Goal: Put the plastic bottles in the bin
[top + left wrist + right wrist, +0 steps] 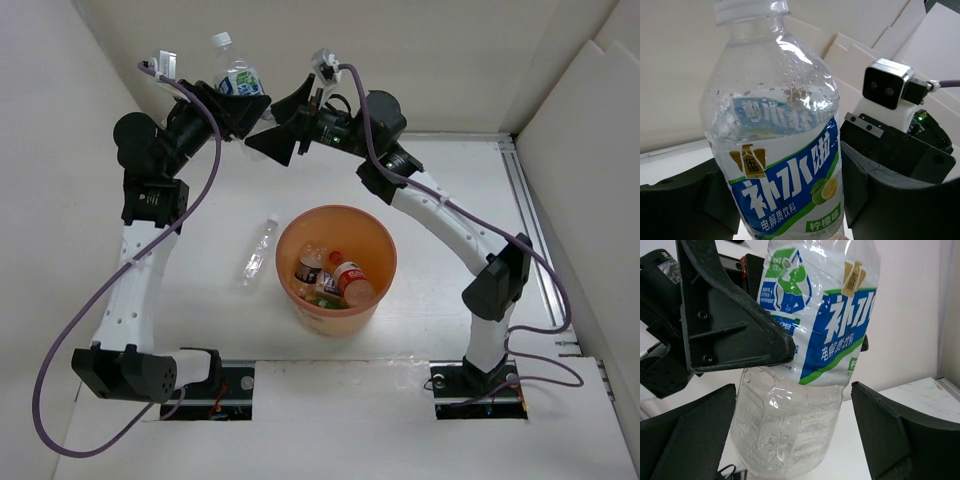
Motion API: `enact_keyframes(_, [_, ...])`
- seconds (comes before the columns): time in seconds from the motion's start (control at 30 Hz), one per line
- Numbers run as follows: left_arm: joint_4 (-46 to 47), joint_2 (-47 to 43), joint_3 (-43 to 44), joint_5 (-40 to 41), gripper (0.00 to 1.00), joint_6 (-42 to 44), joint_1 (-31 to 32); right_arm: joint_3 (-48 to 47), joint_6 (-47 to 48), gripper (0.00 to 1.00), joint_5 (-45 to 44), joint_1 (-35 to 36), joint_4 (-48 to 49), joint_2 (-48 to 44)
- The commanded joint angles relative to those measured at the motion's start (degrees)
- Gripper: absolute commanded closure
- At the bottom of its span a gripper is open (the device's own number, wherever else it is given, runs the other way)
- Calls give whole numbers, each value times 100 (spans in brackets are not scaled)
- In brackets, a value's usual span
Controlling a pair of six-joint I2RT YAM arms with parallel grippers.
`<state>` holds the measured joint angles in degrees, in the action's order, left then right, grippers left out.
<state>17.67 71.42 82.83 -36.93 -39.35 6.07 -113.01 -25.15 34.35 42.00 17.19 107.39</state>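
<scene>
My left gripper (238,98) is shut on a clear bottle with a blue-white label (234,72) and holds it upright, high at the back. The bottle fills the left wrist view (780,145), between the left gripper's (785,215) fingers. My right gripper (275,138) is open, its jaws straddling the bottle's lower body (790,430) with a gap on the right side. The right gripper (792,440) sits just below the left finger (735,325). The orange bin (335,320) stands mid-table and holds a red-capped bottle (352,282), a clear one (308,268) and a green one (325,296).
Another clear bottle (258,250) lies on the table just left of the bin. White walls enclose the table at the back and on both sides. A metal rail (530,230) runs along the right edge.
</scene>
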Motion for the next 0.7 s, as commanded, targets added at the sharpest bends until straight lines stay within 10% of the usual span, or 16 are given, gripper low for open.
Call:
enact_keyframes(0.0, [631, -225, -12, -375, 100, -116, 35, -317, -96, 0, 20, 116, 276, 10])
enact_keyframes(0.23, [1097, -277, -135, -675, 100, -257, 35, -651, -201, 5, 177, 168, 153, 300])
enact_keyframes(0.37, [1212, -338, -258, -685, 99, -257, 35, -810, -552, 29, 599, 168, 153, 519])
enact_keyframes(0.43, [1212, -391, -310, -606, 94, -205, 35, -810, -666, 56, 792, 168, 284, 519])
enact_keyframes(0.57, [1265, -453, -364, -333, 49, -99, 35, -275, -667, 95, 793, 168, 407, 256])
enact_keyframes(0.6, [1265, -514, -364, -193, 37, -38, 35, -170, -667, 98, 862, 168, 408, 195])
enact_keyframes(0.63, [1265, -515, -416, -105, 1, -37, 35, -55, -667, 100, 863, 168, 478, 133])
enact_keyframes(0.67, [1213, -567, -416, 26, 0, -37, 35, 172, -667, 100, 863, 168, 478, 2])
